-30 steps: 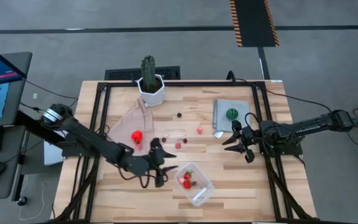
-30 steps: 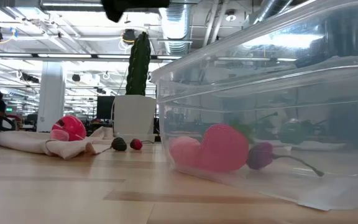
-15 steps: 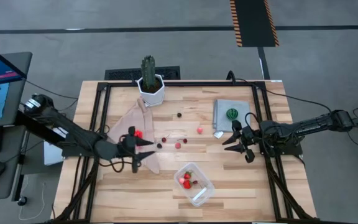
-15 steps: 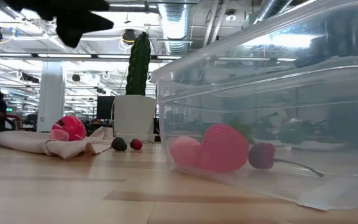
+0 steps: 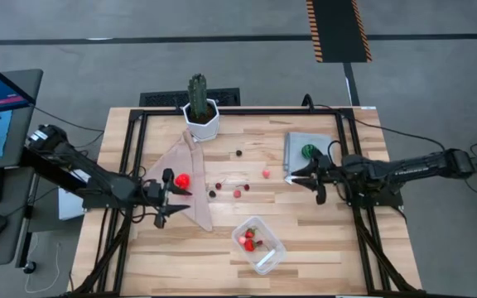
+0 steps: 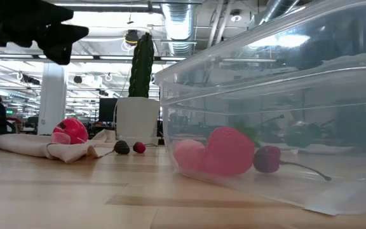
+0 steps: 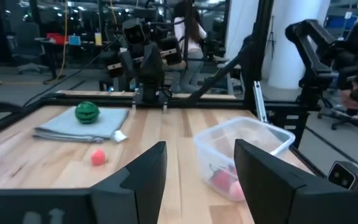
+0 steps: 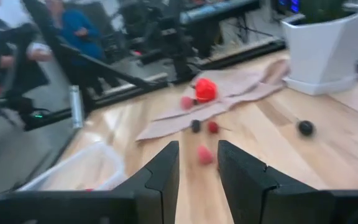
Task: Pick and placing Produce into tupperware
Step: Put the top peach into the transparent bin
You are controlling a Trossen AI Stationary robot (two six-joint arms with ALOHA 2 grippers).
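On the wooden table [image 5: 321,240], both empty claws stand apart; the low view shows the tupperware's [image 6: 278,108] berries.

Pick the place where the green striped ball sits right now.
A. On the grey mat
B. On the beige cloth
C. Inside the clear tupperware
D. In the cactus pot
A: in the high view the green ball rests on the grey mat near the table's right side, well away from the tupperware.
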